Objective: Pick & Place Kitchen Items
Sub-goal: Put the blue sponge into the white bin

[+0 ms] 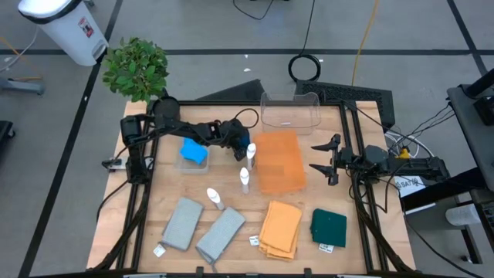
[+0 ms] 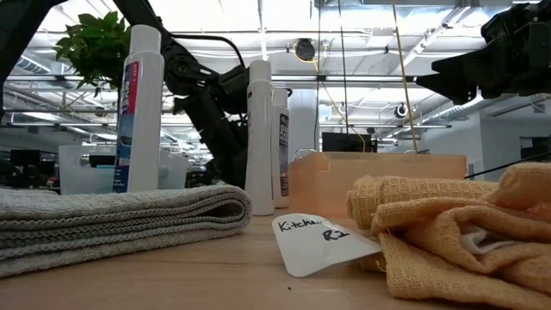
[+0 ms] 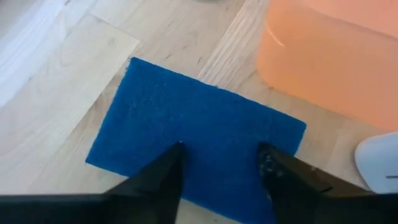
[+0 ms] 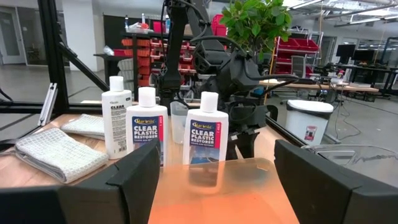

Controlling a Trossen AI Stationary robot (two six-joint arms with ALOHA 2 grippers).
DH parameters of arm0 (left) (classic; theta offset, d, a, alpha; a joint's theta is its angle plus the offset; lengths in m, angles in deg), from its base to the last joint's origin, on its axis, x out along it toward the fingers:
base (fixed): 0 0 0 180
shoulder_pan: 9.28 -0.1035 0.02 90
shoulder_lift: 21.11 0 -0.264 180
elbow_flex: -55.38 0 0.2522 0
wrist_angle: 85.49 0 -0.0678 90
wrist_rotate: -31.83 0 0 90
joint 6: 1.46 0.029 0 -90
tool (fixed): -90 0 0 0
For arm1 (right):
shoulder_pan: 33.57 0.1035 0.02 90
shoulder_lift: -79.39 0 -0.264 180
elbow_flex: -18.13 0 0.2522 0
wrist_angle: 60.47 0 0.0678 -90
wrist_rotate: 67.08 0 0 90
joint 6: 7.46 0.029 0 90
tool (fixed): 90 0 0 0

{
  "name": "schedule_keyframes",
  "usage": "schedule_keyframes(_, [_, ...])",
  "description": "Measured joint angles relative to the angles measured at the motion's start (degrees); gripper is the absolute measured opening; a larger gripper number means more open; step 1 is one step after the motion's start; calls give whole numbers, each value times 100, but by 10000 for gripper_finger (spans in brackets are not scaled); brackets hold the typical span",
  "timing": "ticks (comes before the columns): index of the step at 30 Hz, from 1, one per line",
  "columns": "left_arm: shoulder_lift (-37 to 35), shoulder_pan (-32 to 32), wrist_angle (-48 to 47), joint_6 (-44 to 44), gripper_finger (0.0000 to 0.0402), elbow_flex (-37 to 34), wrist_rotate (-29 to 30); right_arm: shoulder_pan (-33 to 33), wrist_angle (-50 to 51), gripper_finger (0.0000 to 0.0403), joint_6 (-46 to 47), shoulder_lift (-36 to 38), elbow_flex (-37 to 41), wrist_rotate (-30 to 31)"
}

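Fingers (image 3: 168, 177) of the left gripper (image 3: 221, 168) stand apart, tips down on a blue sponge (image 3: 193, 134) lying flat on the desk (image 3: 68, 81) beside the orange tray (image 3: 336, 56). That arm reaches in from the plant side. The right gripper (image 1: 330, 161) waits beyond the tray, fingers wide apart, empty.
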Motion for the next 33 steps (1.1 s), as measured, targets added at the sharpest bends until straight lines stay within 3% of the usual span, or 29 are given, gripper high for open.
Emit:
schedule_keyframes(10, [6,-20,-119,-85,11,-12,32,-1,0,279,0,0,-1,0])
schedule_keyframes(23, [-659,-109,-921,-7,8,-59,-33,-2,2,279,1,0,0,-2])
schedule_keyframes(28, [-1080,30,-990,407,48,-49,-36,0,0,279,2,2,0,-1])
schedule_keyframes(33, [-1183,200,-1210,1079,121,-42,-219,0,0,279,2,2,0,0])
